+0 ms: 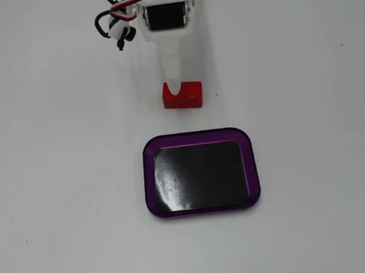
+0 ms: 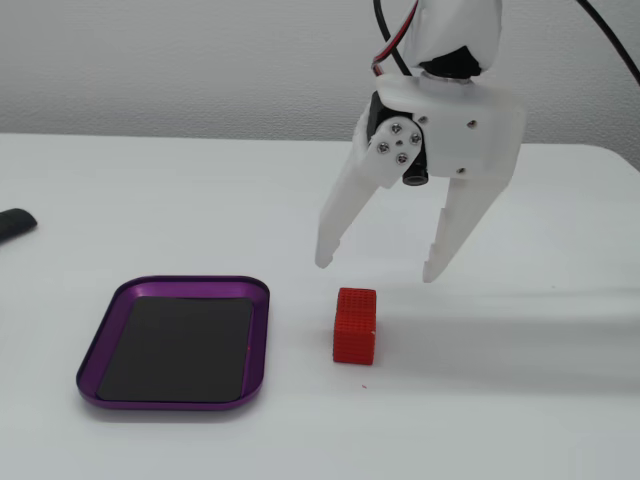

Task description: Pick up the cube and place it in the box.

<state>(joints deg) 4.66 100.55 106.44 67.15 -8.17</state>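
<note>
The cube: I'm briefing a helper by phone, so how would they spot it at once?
Find the purple-rimmed tray on the white table. Just beside it, under the open end effector, lies the cube: the only red thing, small and ridged.
</note>
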